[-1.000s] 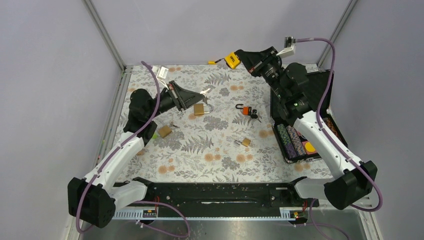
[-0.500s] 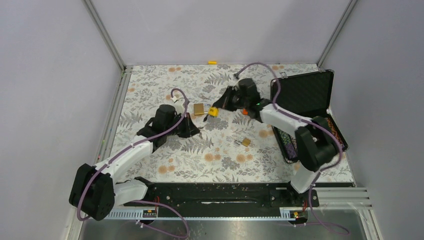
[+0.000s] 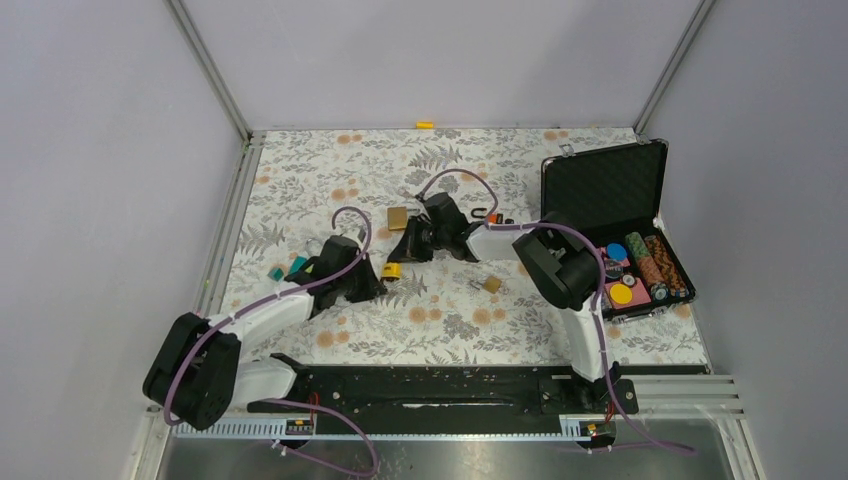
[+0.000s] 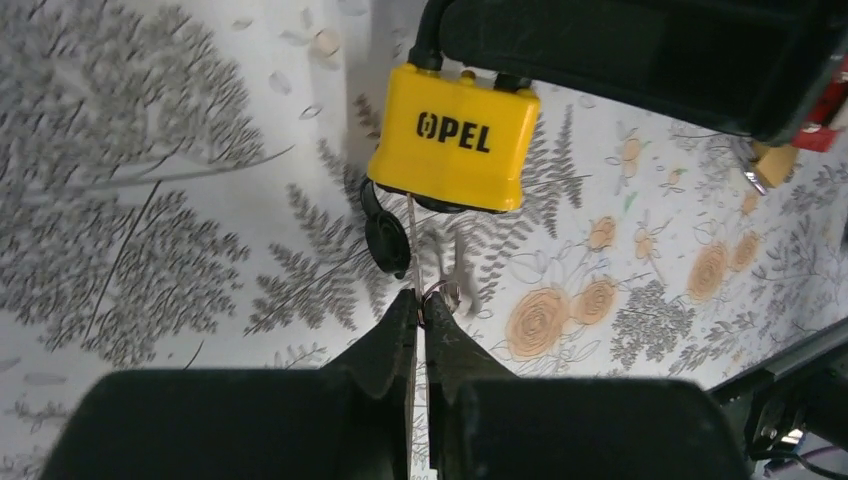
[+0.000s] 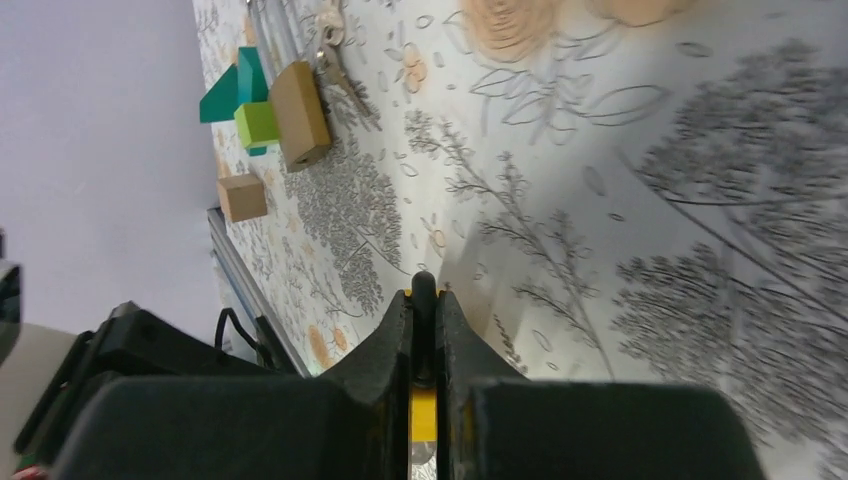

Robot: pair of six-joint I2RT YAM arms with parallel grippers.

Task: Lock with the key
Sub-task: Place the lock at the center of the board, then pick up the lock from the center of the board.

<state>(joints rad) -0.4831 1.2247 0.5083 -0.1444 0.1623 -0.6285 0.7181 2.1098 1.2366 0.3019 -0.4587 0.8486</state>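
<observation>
A yellow OPEL padlock (image 4: 455,140) hangs by its black shackle (image 5: 423,300) in my right gripper (image 5: 423,292), which is shut on it. In the top view the padlock (image 3: 391,270) sits mid-table between both grippers. My left gripper (image 4: 418,300) is shut on a thin silver key (image 4: 410,245) with a ring; the key points up into the padlock's underside. A black keyhole cover (image 4: 385,238) hangs beside it. In the top view my left gripper (image 3: 372,283) is just left of the padlock and my right gripper (image 3: 407,250) just behind it.
A brass padlock (image 3: 398,218) lies behind the grippers, an orange padlock (image 3: 496,217) to the right, a small brass padlock (image 3: 491,285) nearer. An open black case (image 3: 610,190) with chips stands at the right. Teal and green blocks (image 3: 288,268) and a brown block (image 5: 300,115) lie at the left.
My right arm has brought the yellow padlock from the far back edge down to mid-table. My left arm has drawn back from the brass padlock and now holds the key under the yellow padlock.
</observation>
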